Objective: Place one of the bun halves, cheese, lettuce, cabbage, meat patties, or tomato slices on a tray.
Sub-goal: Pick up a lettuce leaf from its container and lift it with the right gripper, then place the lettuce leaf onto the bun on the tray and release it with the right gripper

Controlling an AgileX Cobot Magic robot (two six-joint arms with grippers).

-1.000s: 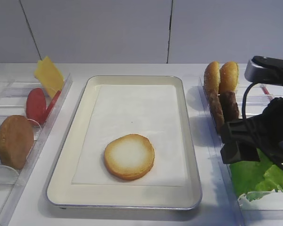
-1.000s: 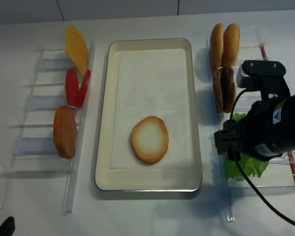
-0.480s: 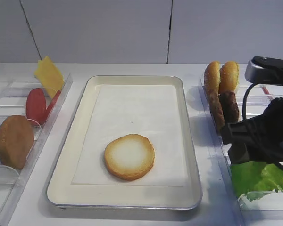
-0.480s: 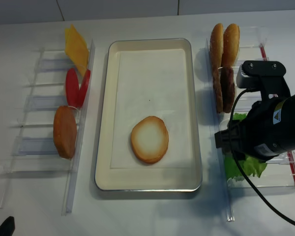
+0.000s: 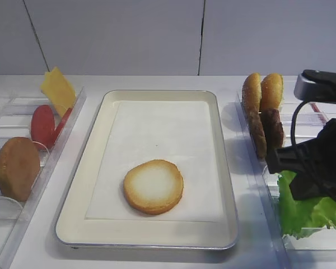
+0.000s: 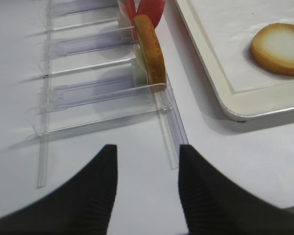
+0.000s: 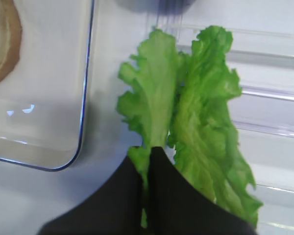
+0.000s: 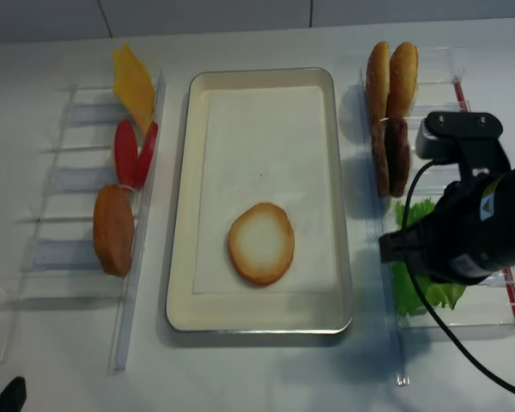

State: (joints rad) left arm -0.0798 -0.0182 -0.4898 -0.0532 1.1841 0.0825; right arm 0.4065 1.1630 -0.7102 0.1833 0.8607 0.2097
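Where the lettuce (image 7: 154,98) stood in the right-hand bin (image 5: 302,246), one leaf was found pinched at its lower edge between the clenched jaws of the right gripper (image 7: 149,161). A second leaf (image 7: 206,112) lay just beside it, touching, and was not gripped. A second earlier the jaws had been wide over the leaves; they had since been brought together on the near leaf, and the leaf had not yet been lifted. The grasp is judged made, with lift and carry to the tray (image 5: 89,168) yet to come.

On the tray's paper (image 5: 157,134) one bun half (image 5: 153,186) lay cut face up, near the front. That piece was unchanged. Two buns (image 5: 261,92) and the patties (image 5: 267,130) stood on edge in the right rack behind the gripper. Cheese (image 5: 58,89), tomato slices (image 5: 43,124) and another bun (image 5: 17,168) stood in the left rack, untouched.

The left gripper (image 6: 147,171) was held released over bare table, near the left rack (image 6: 88,93), holding nothing.

A thin-edge pinch was noted; slippage or dragging of the neighbouring leaf is considered possible.
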